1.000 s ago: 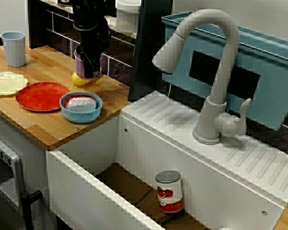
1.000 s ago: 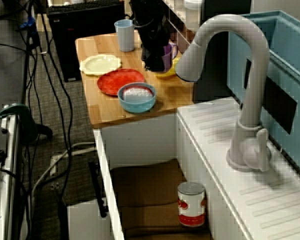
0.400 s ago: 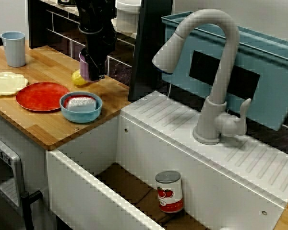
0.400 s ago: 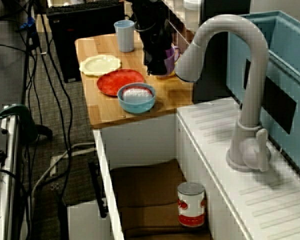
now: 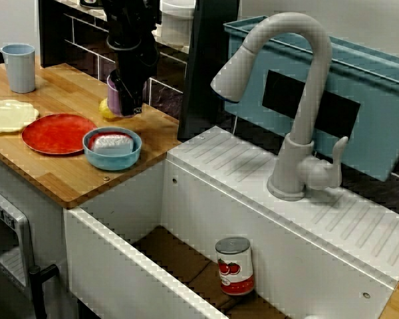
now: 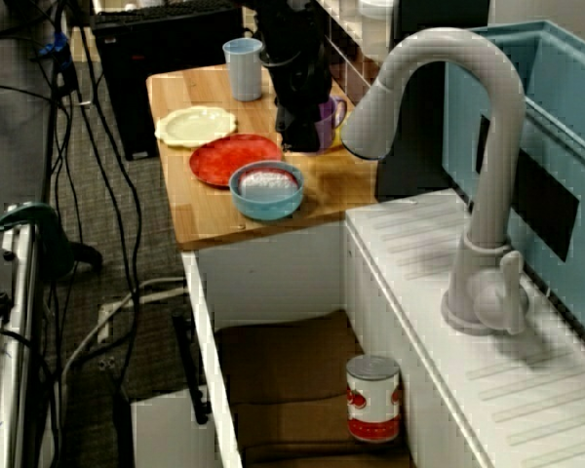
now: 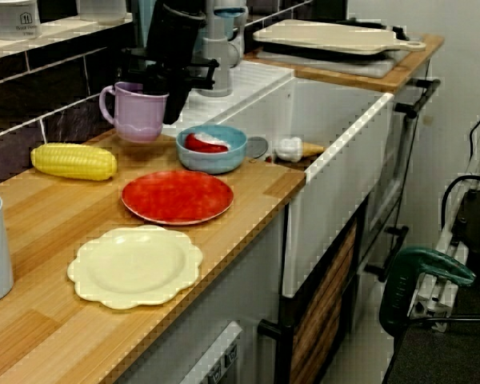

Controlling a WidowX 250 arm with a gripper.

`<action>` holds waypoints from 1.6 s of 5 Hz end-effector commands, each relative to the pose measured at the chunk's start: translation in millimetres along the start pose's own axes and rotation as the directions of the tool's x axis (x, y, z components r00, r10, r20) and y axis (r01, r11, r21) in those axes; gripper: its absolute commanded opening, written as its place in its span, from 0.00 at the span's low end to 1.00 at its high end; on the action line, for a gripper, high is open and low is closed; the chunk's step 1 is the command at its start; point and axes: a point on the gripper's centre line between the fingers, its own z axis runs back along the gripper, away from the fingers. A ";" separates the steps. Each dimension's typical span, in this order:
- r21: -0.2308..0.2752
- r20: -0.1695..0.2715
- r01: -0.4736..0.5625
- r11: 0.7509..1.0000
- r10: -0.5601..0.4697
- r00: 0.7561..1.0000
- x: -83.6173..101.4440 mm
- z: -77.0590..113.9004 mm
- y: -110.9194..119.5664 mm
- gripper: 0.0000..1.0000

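The black end effector (image 7: pixel 170 94) is seen clamped on the rim of the lilac ceramic mug (image 7: pixel 134 116). The mug is found upright at the back of the wooden surface (image 7: pixel 56 210), between a yellow corn cob (image 7: pixel 74 161) and a blue bowl (image 7: pixel 214 149). A grasp-and-move step is judged to be in hand. For any next move, a firm, level hold is called for.

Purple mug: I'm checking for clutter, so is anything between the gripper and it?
Nothing visible. The gripper grips the rim of the mug; the corn and the bowl lie apart, off to its sides.
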 end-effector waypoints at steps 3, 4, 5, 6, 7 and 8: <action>0.033 0.000 0.010 0.999 -0.010 1.000 -5.1 -2.3 -3.5 0.00; 0.033 -0.008 0.011 0.999 -0.010 1.000 -4.8 -4.5 -3.0 0.00; 0.031 -0.011 0.004 0.999 -0.003 1.000 -3.4 -5.0 1.1 0.00; 0.029 -0.020 -0.001 1.000 0.001 1.000 -2.0 -5.5 5.4 0.58; 0.029 -0.020 0.004 1.000 -0.004 1.000 -2.9 -3.3 6.4 1.00; 0.028 -0.014 0.004 1.000 -0.004 1.000 -4.2 0.6 7.4 1.00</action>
